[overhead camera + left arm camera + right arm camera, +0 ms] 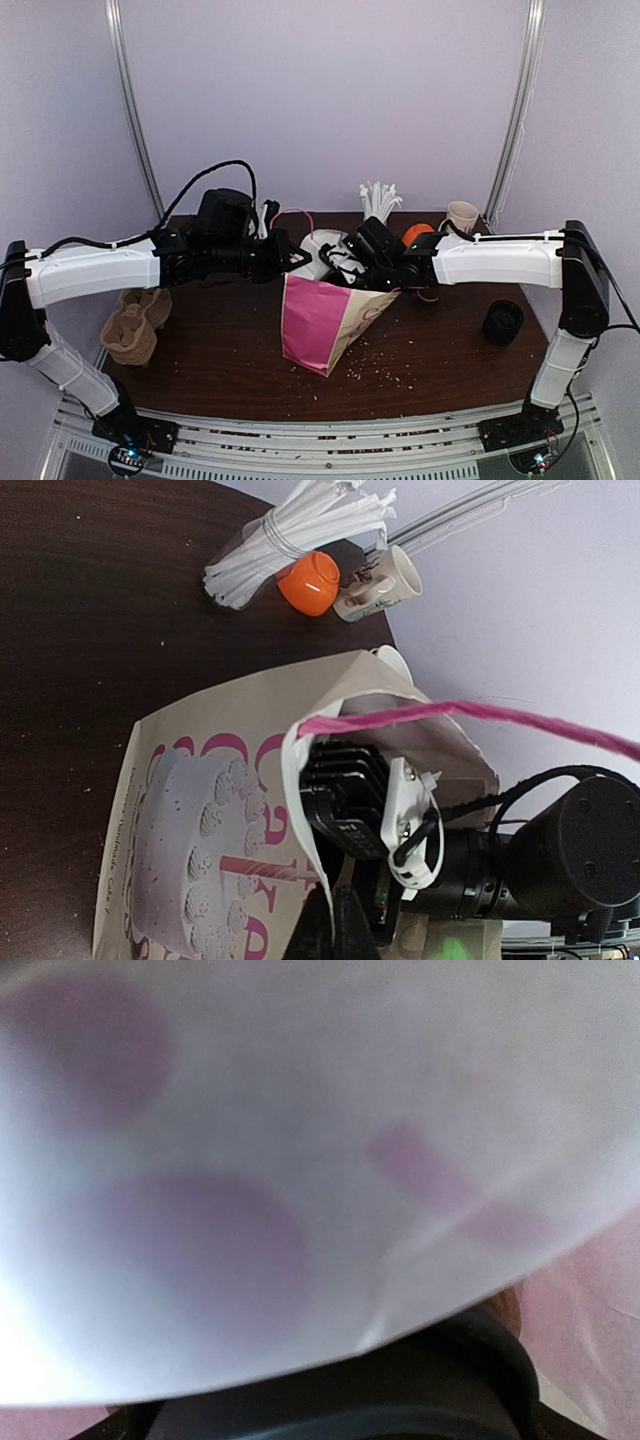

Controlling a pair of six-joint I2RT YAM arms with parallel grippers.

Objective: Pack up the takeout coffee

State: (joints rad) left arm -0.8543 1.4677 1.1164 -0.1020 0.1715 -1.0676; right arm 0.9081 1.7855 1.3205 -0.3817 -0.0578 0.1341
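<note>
**Top view**
- Paper bag (315, 320): pink/white, upright at table (220, 370) centre, mouth open.
- L gripper (295, 258): at the bag's top edge, left side.
- R gripper (347, 268): tipped down into the bag mouth from the right, tips hidden.
- Takeout coffee cup (503, 322): at the R gripper, down in the bag mouth.
- Black round item: stands on the table by the R arm, well apart from the bag.
- Pulp cup carriers (135, 325): brown stack, left side.
- Back row: white straws (378, 200), orange bowl (418, 234), cream mug (461, 214).
- Crumbs (380, 370): scattered in front of the bag.

**L wrist view**
- Bag face shows a cake print (190, 850).
- Pink cord handle (480, 715): stretched taut to the right.
- L fingers are together, pinching the bag's white top edge.
- R gripper body sits inside the mouth.

**R wrist view**
- Blurred white paper w/ pink blotches fills the view, i.e. bag interior.
- Black lid-like rim (350, 1400): along the bottom edge, w/ a brown patch beside it. It is the takeout coffee cup's lid.
- R fingers not made out, so cannot tell if clamped on anything.
</note>
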